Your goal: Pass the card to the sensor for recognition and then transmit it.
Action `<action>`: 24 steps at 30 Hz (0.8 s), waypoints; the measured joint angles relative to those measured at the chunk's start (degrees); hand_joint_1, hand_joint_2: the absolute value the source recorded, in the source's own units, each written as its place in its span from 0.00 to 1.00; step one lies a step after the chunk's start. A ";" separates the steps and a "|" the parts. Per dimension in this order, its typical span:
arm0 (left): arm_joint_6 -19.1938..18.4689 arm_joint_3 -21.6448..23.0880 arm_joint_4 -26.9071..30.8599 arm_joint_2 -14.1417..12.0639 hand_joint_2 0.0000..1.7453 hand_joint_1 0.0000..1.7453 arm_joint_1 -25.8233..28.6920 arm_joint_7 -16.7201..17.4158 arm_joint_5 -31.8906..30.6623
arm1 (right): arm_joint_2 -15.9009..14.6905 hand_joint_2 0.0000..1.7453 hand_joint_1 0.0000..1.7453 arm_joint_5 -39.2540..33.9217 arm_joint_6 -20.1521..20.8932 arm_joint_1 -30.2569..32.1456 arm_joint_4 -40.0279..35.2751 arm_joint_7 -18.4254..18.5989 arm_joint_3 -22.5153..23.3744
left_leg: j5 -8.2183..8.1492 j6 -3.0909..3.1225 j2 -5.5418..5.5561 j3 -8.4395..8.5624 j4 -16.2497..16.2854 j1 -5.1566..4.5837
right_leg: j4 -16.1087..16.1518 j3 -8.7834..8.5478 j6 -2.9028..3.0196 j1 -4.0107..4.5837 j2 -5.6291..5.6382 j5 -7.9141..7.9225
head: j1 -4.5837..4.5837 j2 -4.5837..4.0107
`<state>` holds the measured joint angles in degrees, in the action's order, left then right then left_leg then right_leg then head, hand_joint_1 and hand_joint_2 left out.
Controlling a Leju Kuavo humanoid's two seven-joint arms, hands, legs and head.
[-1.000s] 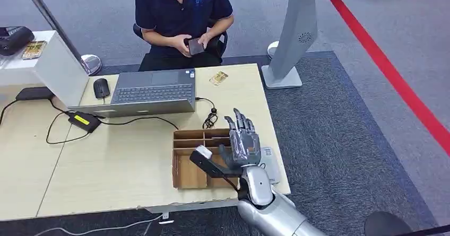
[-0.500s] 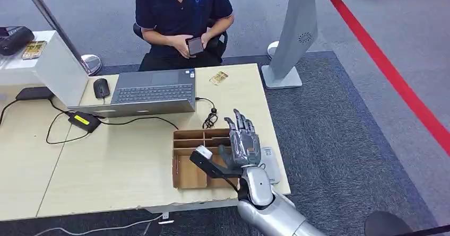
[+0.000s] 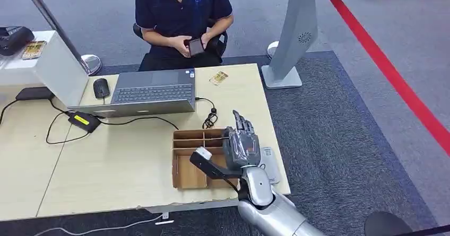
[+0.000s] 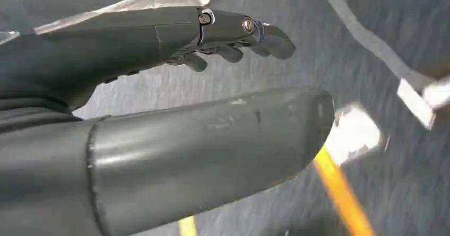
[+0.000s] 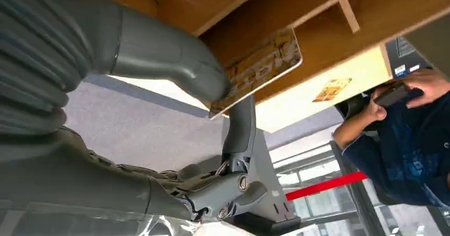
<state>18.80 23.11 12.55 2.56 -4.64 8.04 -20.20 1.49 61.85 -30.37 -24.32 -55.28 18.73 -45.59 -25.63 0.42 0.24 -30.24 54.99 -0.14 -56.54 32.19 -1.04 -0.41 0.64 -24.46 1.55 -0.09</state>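
My right hand (image 3: pixel 242 143) hovers over the back compartments of the cardboard tray (image 3: pixel 183 169) near the table's front right corner. In the right wrist view its thumb (image 5: pixel 170 69) and a finger (image 5: pixel 241 124) pinch a yellow-brown printed card (image 5: pixel 265 61) just above the tray's dividers. From the head view that card shows edge-on as a thin line left of the hand. A pale flat device (image 3: pixel 269 164) lies on the table just right of the tray, partly behind my wrist. My left hand (image 4: pixel 132 40) hangs over grey carpet with its fingers stretched out, holding nothing.
A second card (image 3: pixel 218 77) lies at the table's far edge. An open laptop (image 3: pixel 151 93), mouse (image 3: pixel 101 87), power brick (image 3: pixel 84 120) and cables occupy the far left. A seated person (image 3: pixel 183 18) holds a phone. A white stand (image 3: pixel 292 40) rises beyond the right corner.
My right hand's index finger, straight and spread before, has curled down and closed onto the card over the tray. The arm has stayed in place.
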 joint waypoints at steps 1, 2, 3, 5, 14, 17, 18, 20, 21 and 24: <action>-0.62 -0.24 0.00 -0.42 0.00 0.00 0.07 -0.15 0.11 | 0.00 1.00 1.00 0.00 0.40 -0.15 0.00 -0.11 0.00 | 0.00 0.00 -0.01 0.01 0.00 0.00 | 0.00 0.00 0.00 0.01 0.01 0.00 | 0.02 0.00; 1.87 -0.22 0.00 -0.55 0.00 0.00 0.19 0.06 -2.73 | 0.00 1.00 1.00 -0.11 0.21 -0.18 0.00 -0.24 0.00 | 0.00 0.00 -0.01 0.01 0.00 0.02 | 0.01 0.00 0.00 0.02 0.01 0.00 | 0.02 0.00; 5.67 0.10 0.00 -0.53 0.00 0.00 0.23 0.72 -6.25 | 0.00 1.00 1.00 -0.17 -0.10 -0.16 0.00 -0.26 0.00 | 0.00 0.00 0.00 0.01 0.00 0.02 | 0.01 0.01 0.00 0.03 0.01 0.00 | 0.04 0.00; 17.89 0.83 0.02 -0.15 0.00 0.00 0.04 2.80 -13.32 | 0.00 1.00 1.00 -0.13 -0.52 -0.08 0.00 -0.24 0.00 | 0.00 0.00 0.01 0.01 0.00 0.01 | 0.01 0.00 0.00 0.00 0.00 0.00 | 0.02 0.00; 20.47 2.12 0.07 0.74 0.00 0.00 -0.28 3.54 -14.93 | -0.11 1.00 1.00 0.77 -2.05 0.37 -0.04 0.00 -0.02 | -0.01 0.00 -0.02 0.01 0.01 0.01 | 0.03 0.00 0.00 0.01 0.01 0.00 | 0.02 0.00; 20.47 2.47 0.07 0.78 0.00 0.00 -0.27 3.50 -14.62 | -0.33 1.00 1.00 0.79 -3.03 0.55 -0.57 0.00 0.02 | -0.01 0.00 -0.01 0.00 0.01 0.01 | 0.03 0.01 0.00 0.01 0.01 0.00 | 0.02 0.00; 20.47 2.56 0.07 0.76 0.00 0.00 -0.26 3.43 -14.55 | -0.48 1.00 1.00 0.90 -3.60 0.66 -0.92 0.00 0.04 | -0.02 -0.01 -0.01 0.00 0.00 0.01 | 0.03 0.01 0.00 0.01 0.01 0.00 | 0.02 0.00; 20.47 2.75 0.07 0.76 0.00 0.00 -0.26 3.34 -14.31 | -0.94 1.00 1.00 1.45 -4.45 0.88 -2.04 0.09 0.13 | -0.02 -0.01 -0.02 0.01 0.01 0.01 | 0.03 0.01 0.00 0.01 0.01 0.00 | 0.02 0.00; 20.47 2.93 0.07 0.76 0.00 0.00 -0.24 3.34 -14.16 | -1.27 1.00 1.00 2.19 -4.69 1.08 -3.03 0.76 0.30 | -0.02 -0.01 -0.02 0.01 0.01 0.01 | 0.03 0.01 0.00 0.01 0.01 0.00 | 0.02 0.00; 20.47 3.01 0.07 0.76 0.00 0.00 -0.01 3.34 -14.12 | -2.42 1.00 1.00 5.10 -5.08 1.77 -7.02 2.30 1.48 | -0.01 -0.01 -0.02 0.01 0.01 0.01 | 0.03 0.01 0.00 0.01 0.01 0.00 | 0.02 0.00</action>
<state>39.28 26.12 12.61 3.32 -4.65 11.39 -34.31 -0.93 66.95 -35.45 -22.54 -62.30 21.03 -44.11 -25.65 0.41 0.22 -30.24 55.00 -0.13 -56.51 32.20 -1.03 -0.40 0.65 -24.46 1.57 -0.09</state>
